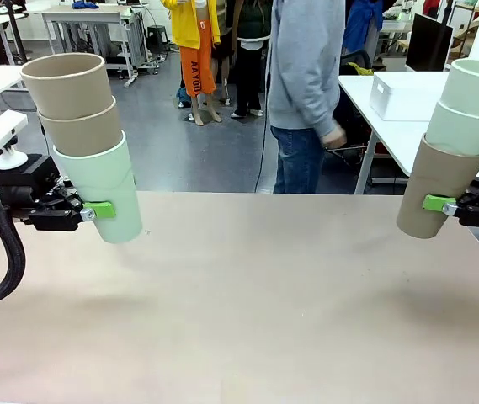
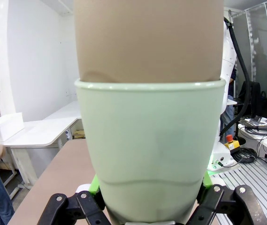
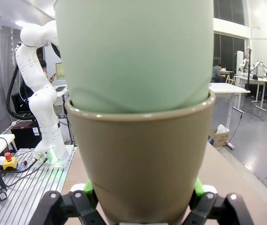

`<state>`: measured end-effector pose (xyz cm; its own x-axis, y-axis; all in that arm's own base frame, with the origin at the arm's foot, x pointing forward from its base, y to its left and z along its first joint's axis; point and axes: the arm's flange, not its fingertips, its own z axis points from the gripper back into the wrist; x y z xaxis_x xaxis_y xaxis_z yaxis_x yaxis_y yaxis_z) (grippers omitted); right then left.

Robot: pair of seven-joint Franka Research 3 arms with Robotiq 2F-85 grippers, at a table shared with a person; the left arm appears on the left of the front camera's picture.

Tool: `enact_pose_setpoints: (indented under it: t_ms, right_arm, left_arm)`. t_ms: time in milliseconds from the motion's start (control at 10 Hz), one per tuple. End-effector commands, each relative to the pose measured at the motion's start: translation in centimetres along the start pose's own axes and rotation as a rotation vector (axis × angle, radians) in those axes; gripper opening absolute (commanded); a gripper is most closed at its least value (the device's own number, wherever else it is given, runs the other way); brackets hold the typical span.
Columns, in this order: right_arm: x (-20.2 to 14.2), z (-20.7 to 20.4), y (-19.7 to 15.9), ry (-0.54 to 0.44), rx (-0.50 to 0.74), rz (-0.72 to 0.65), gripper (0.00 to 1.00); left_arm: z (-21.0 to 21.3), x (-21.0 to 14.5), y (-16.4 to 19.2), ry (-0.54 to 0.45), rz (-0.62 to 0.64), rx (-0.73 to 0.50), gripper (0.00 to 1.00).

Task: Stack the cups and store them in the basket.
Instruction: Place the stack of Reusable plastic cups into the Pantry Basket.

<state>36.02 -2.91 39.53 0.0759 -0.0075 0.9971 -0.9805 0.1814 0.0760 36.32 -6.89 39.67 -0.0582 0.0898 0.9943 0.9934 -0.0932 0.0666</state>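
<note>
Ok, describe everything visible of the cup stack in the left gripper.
The stack is three matte tapered tumblers nested mouths up: a mint green cup at the bottom, two tan-brown cups inside it. Its top tips toward the robot's left, and it seems held above the table. The left gripper clamps the mint green cup near its base with its green pads; nothing else touches it.

looking across a tan tabletop [image 1: 247,295] onto a grey floor [image 1: 188,151]; taking in white desks [image 1: 391,126] at both sides, a white box [image 1: 403,94] on the right one; facing an open room [image 2: 34,65].
</note>
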Motion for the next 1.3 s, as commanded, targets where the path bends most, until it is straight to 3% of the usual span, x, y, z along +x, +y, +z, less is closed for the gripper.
enact_pose_setpoints:
  t_ms: [0, 1200]
  right_arm:
    - [0.4, 0.08, 0.07, -0.003, -0.001, 0.016, 0.84]
    - [0.4, 0.08, 0.07, -0.003, -0.001, 0.016, 0.84]
  left_arm:
    - [-0.08, 0.27, -0.05, -0.007, -0.012, -0.005, 0.85]
    - [-0.08, 0.27, -0.05, -0.007, -0.012, -0.005, 0.85]
